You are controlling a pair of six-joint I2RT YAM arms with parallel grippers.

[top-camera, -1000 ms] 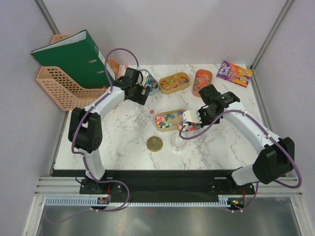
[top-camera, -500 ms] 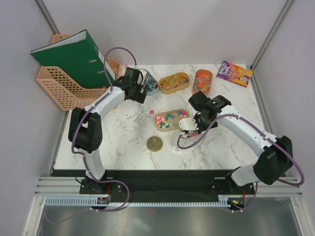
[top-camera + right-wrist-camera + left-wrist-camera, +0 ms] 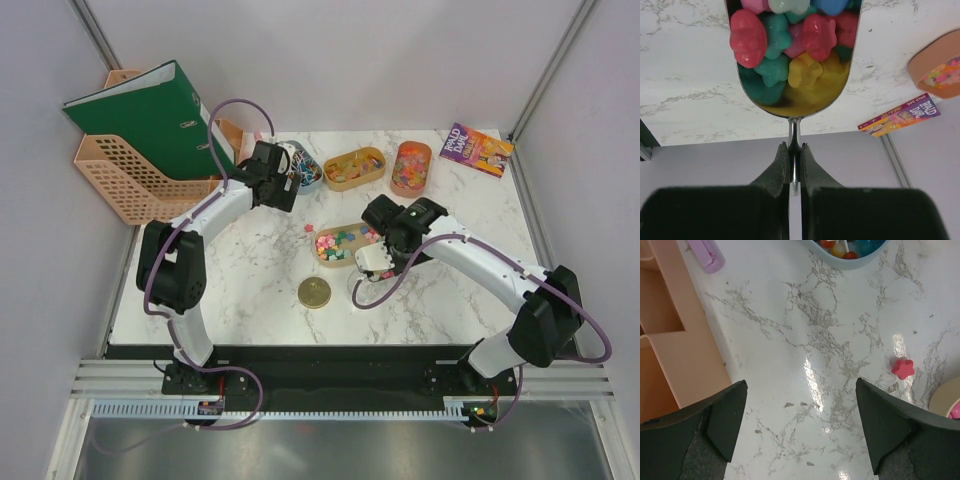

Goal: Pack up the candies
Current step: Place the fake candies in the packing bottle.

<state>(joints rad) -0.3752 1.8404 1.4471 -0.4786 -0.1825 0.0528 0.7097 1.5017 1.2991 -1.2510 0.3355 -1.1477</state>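
Candies (image 3: 790,40) in pink, teal, yellow and blue fill a silver scoop (image 3: 795,95). My right gripper (image 3: 794,150) is shut on the scoop's thin handle. In the top view that gripper (image 3: 388,248) holds the scoop (image 3: 374,258) just off the near right end of a tan oval tray (image 3: 329,261) of mixed candies (image 3: 343,241). A clear jar (image 3: 360,289) stands below the scoop and is hard to make out. My left gripper (image 3: 802,425) hangs open over bare marble, with one pink candy (image 3: 903,368) lying to its right. In the top view the left gripper (image 3: 280,190) is near a blue tray (image 3: 308,172).
A round gold lid (image 3: 314,292) lies near the front. Another tan tray (image 3: 354,168) and an orange tray (image 3: 411,166) of sweets stand at the back, with a book (image 3: 476,150) at the back right. A peach rack (image 3: 120,185) holding a green binder (image 3: 150,115) stands at the left.
My right arm has swung the loaded scoop left and toward the front, from beside the tray's right end to over the jar. The left gripper has barely moved.
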